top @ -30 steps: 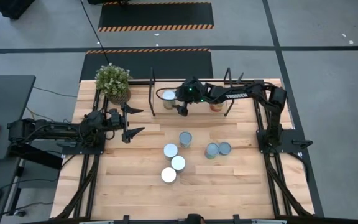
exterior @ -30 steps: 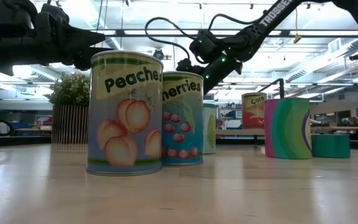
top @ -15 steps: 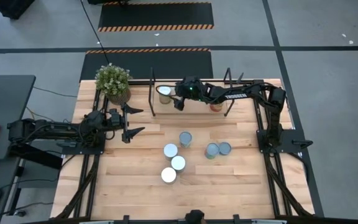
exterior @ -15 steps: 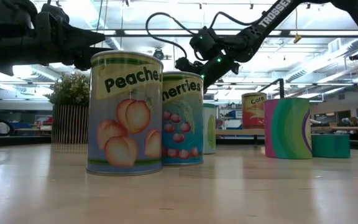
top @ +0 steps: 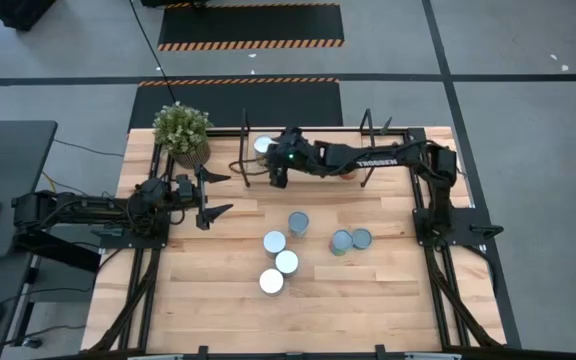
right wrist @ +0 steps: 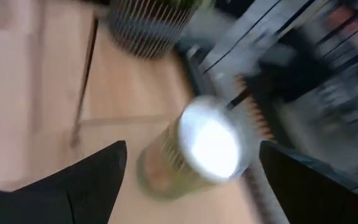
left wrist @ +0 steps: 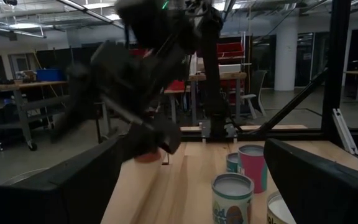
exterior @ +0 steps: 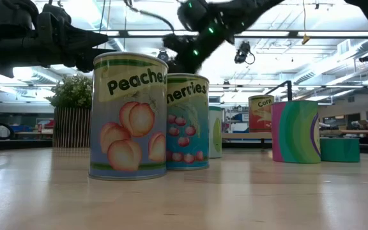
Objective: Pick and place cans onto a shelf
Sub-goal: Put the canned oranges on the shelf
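My right gripper is open and hovers at the shelf's left end, at the table's far edge. In the right wrist view its fingers stand wide apart on either side of a can with a shiny top, above it and apart from it. That can stands upright on the shelf. A red "Corn" can stands farther right on the shelf. Several cans stand on the tabletop. My left gripper waits open at the table's left.
A potted plant stands at the far left corner, just left of the shelf's black end frame. Loose cans cluster mid-table, with two more to their right. Bare wood lies along the near edge.
My right gripper has risen and gone toward the table's left, along the shelf. The shiny-topped can beside it now stands a little farther toward the shelf's far left end than a second ago.
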Action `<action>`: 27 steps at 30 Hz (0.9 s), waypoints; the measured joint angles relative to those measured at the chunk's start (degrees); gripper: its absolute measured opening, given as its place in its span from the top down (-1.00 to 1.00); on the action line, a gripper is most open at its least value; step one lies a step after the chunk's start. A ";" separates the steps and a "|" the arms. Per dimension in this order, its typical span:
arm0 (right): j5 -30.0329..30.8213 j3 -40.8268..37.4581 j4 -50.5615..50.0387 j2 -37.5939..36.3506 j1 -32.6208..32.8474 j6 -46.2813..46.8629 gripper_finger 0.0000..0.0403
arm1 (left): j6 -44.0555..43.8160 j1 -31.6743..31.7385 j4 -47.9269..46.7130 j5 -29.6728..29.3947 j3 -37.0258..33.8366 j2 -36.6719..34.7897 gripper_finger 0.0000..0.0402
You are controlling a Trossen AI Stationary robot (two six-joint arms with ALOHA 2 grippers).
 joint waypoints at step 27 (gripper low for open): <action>12.63 7.51 1.10 9.88 -2.75 -20.61 -0.86 | 0.33 -0.04 -1.44 -1.53 0.42 0.37 -0.97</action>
